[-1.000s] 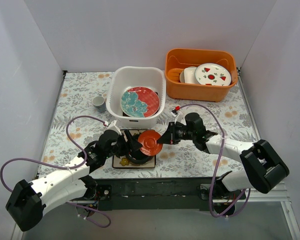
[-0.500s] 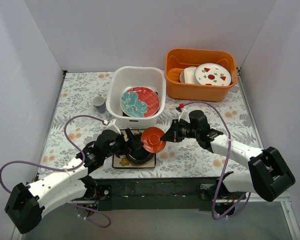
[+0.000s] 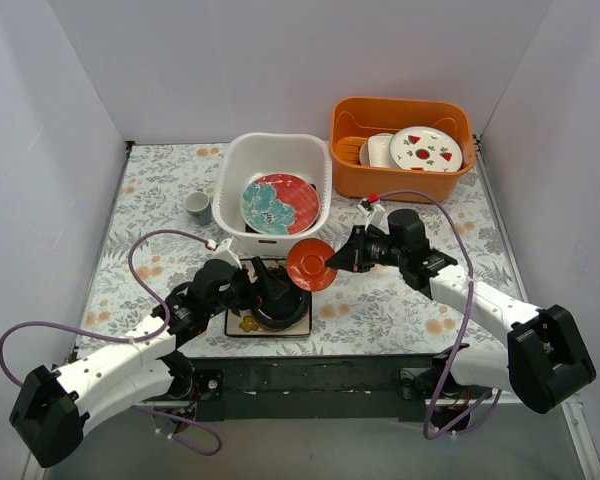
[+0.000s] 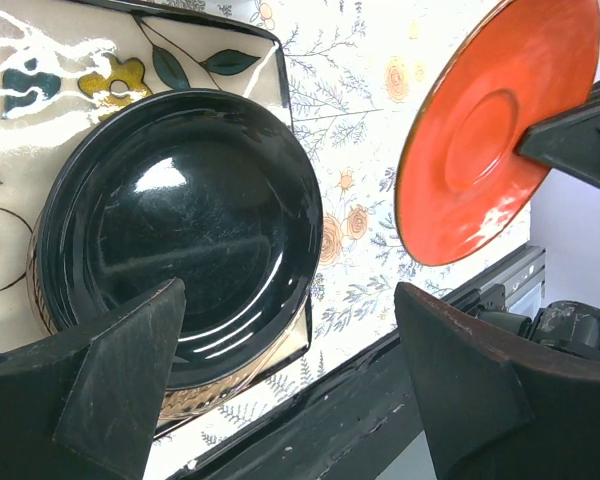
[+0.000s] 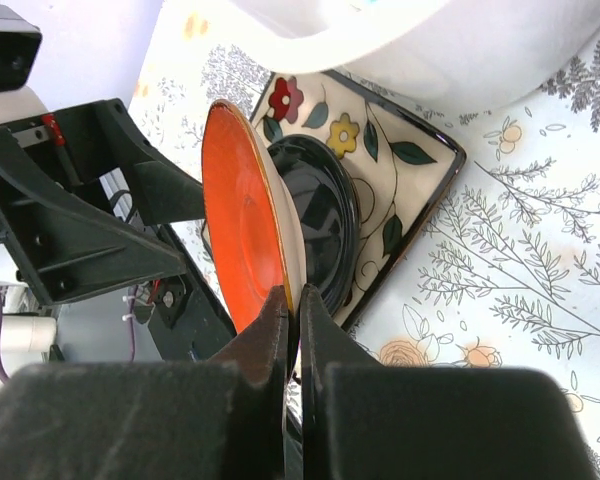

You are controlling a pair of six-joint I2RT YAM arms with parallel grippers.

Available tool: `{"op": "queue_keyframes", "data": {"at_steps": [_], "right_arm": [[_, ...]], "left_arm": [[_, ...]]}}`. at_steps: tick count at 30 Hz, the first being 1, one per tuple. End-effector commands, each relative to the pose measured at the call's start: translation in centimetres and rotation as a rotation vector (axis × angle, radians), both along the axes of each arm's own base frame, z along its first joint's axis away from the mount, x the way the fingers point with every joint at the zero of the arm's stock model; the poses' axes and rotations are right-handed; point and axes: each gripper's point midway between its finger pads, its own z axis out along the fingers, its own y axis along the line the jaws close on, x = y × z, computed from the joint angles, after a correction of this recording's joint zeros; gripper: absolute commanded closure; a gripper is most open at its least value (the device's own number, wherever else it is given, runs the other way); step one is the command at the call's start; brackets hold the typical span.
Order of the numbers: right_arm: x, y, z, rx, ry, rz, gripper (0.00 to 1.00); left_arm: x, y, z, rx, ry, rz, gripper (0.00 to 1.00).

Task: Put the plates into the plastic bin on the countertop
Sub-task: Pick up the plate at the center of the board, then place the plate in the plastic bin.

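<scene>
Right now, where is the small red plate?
In the top view the small red plate is near the middle, pinched by its rim in the right gripper, in front of the plastic bin, beside the dark plate.

we see only part of the square plate (image 3: 242, 322) under the dark plate (image 4: 180, 225), red plate (image 4: 480, 140) clipped at the left wrist view's top, bin (image 5: 400, 40) mostly cut off in our right wrist view

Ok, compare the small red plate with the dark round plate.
The small red plate is orange-red; the dark round plate is glossy black. The red one is held tilted on edge in the right gripper; the dark one lies flat on the white square plate. Both are round.
</scene>
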Motion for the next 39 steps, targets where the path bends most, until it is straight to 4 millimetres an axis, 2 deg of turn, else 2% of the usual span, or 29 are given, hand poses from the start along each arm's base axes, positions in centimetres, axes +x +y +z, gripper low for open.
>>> {"op": "queue_keyframes", "data": {"at_steps": [1,8,9,15,16,25,26,28,39], "right_arm": [[1.0,0.3,4.3,0.064,-0.130,0.001,0.99],[2.4,0.2,6.5,0.052,-0.200,-0.037,0.99],[2.9,0.3,7.8,0.060,-0.226,-0.041,0.99],[5.2,1.4,10.3,0.063,-0.274,-0.035,0.99],[5.4,1.7,9.9,0.060,-0.264,-0.027,0.99],[8.3,3.6,10.7,0.074,-0.268,-0.014,0.99],[8.7,3.8,11.3,0.080,-0.280,-0.015,0.99],[9.5,4.2,11.1,0.073,-0.275,-0.015,0.99],[13.9,7.3,11.8,0.087,-0.251,0.011,0.99]], "left_arm": [[-0.2,0.0,0.5,-0.017,-0.036,-0.008,0.14],[-0.8,0.2,-2.0,0.069,0.006,-0.059,0.11],[-0.8,0.2,-2.7,0.087,0.022,-0.061,0.10],[-0.5,0.1,-3.0,0.076,0.019,-0.047,0.09],[-0.7,0.2,-3.3,0.076,0.019,-0.050,0.09],[-1.3,0.1,-3.4,0.049,0.011,-0.072,0.08],[-1.4,0.1,-3.4,0.050,0.009,-0.077,0.08],[-1.5,0.2,-3.6,0.064,0.007,-0.086,0.07],[-0.9,-0.4,-3.6,0.065,-0.013,-0.101,0.05]]}}
